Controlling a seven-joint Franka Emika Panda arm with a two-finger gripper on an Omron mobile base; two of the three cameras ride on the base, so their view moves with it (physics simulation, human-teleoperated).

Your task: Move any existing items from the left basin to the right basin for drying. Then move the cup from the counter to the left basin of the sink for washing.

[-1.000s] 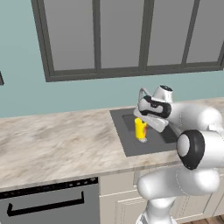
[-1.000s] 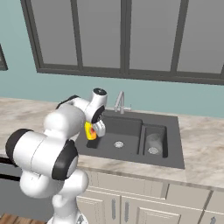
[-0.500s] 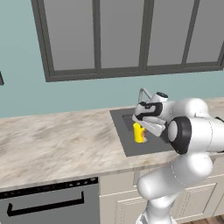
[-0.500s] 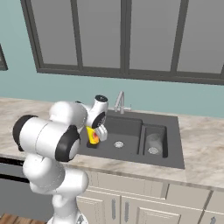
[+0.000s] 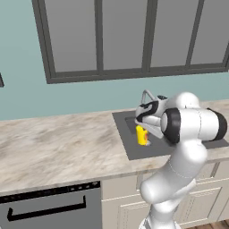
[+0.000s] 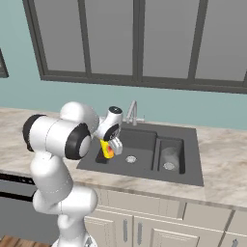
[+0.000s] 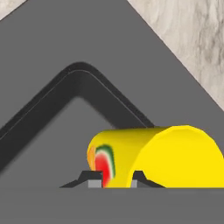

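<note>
The gripper (image 6: pixel 112 146) was clamped on the yellow cup (image 7: pixel 153 156), holding it over the near-left corner of the left basin (image 6: pixel 137 144), above the floor. In the hand view the cup's long axis ran crosswise between the fingertips. Farther right, the right base view showed a pale glassy item (image 6: pixel 170 155) in the right basin (image 6: pixel 179 144).

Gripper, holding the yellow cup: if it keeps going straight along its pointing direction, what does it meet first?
Probably the dark grey floor of the left basin, near its rounded corner; the gripper points there with the small yellow cup between its fingers. Depth is unclear.
</note>
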